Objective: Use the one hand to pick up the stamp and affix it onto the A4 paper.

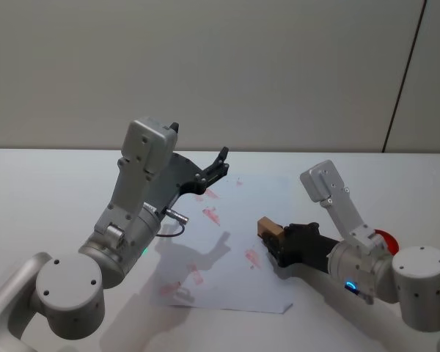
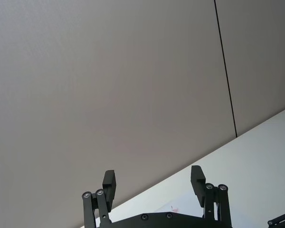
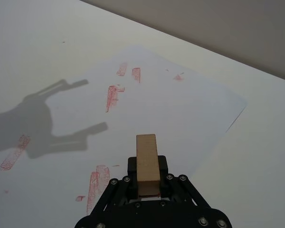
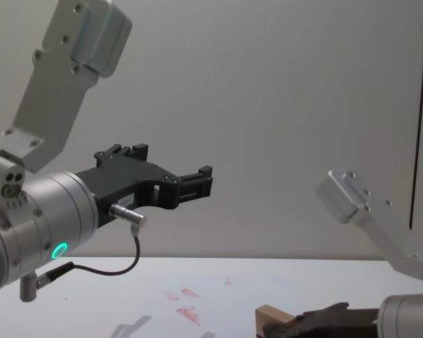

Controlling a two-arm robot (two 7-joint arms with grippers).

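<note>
Stamp (image 1: 268, 226), a small light tan rectangular wooden block, is the piece I care about, but I'll sweep from the left. My left gripper (image 1: 220, 164) hangs raised above the white table (image 1: 59, 183), fingers spread wide and empty, throwing a forked shadow onto the thin white A4 paper (image 1: 235, 282). That sheet lies flat in the middle and carries several small red-pink ink marks (image 1: 210, 215). Further right, near the sheet's right edge, my right gripper (image 3: 147, 164) is clamped on the stamp, pinching its two long sides at the rear end, so most of the block juts out ahead of the fingers, low over the paper. I judge the block light and rigid, with flat wooden faces that give the pads a firm, non-slip seat; gripping closer to its middle would resist tilting better when pressing down. The paper looks flimsy and could slide or lift with the stamp if ink sticks. I cannot see the inked face, nor tell whether the block is touching the sheet or just above it. A red round item (image 1: 385, 238) at the far right is mostly hidden behind my right arm.
</note>
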